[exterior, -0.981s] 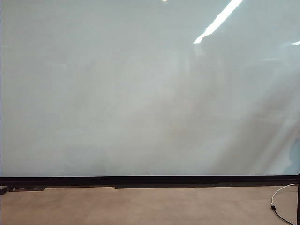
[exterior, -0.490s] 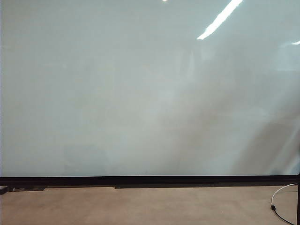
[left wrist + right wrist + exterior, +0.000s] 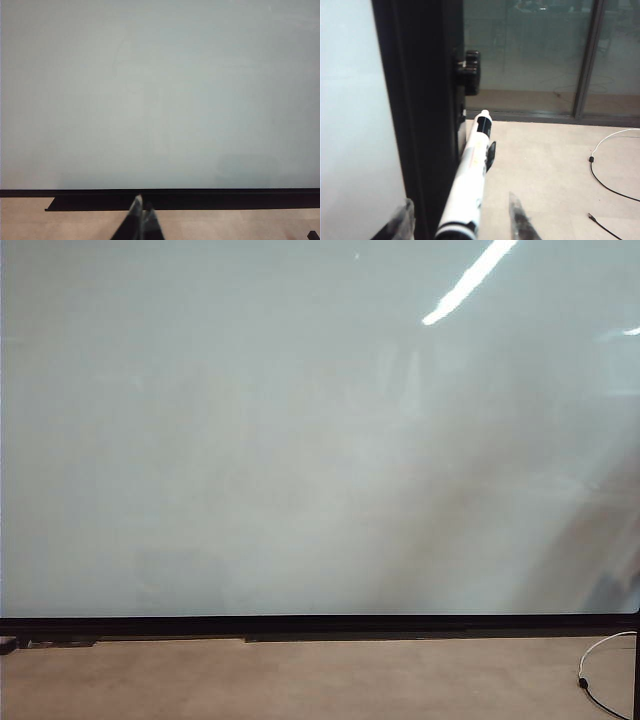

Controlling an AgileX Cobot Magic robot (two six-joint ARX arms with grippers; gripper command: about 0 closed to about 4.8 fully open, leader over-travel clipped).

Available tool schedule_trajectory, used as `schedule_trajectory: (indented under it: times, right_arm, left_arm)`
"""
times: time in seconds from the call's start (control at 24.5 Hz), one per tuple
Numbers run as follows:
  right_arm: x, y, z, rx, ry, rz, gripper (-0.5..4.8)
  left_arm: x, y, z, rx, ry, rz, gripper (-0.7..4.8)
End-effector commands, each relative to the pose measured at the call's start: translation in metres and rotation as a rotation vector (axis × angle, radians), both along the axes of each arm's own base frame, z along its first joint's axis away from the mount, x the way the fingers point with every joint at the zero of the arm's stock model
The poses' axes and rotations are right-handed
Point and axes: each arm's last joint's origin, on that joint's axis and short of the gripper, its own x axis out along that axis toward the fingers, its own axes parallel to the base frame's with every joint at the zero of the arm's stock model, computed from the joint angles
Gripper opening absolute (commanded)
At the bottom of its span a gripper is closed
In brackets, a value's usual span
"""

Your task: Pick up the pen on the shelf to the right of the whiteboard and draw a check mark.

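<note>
Exterior view: I am seeing the whiteboard blank, no check mark on it, so drawing is not begun. Neither arm is showing here; only a white cable is lying on the floor past the board's lower right corner.

Left wrist view: the left gripper is pointing level at the board, below its black bottom frame, fingertips pressed together, holding nothing. I am judging this arm parked.

Right wrist view: the right gripper is sitting at the board's right edge, beside its black frame. Its jaws are standing wide, and the pen is lying lengthwise between them, not yet gripped. Pick-up is pending; everything after it is left.
</note>
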Motion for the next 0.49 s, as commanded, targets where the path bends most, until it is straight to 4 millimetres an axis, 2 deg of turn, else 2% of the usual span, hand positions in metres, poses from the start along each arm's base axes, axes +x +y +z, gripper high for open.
schedule_trajectory:
  times: [0.04,0.49]
  right_arm:
    - [0.004,-0.002,0.002,-0.003,-0.025,0.007,2.42]
    - [0.017,-0.005,0.002,0.025,-0.04,0.041,2.38]
  left_arm:
    - [0.0,0.0,0.002,0.004,-0.015,0.0,-0.04]
    - [0.0,0.0,0.002,0.004,-0.015,0.0,-0.04]
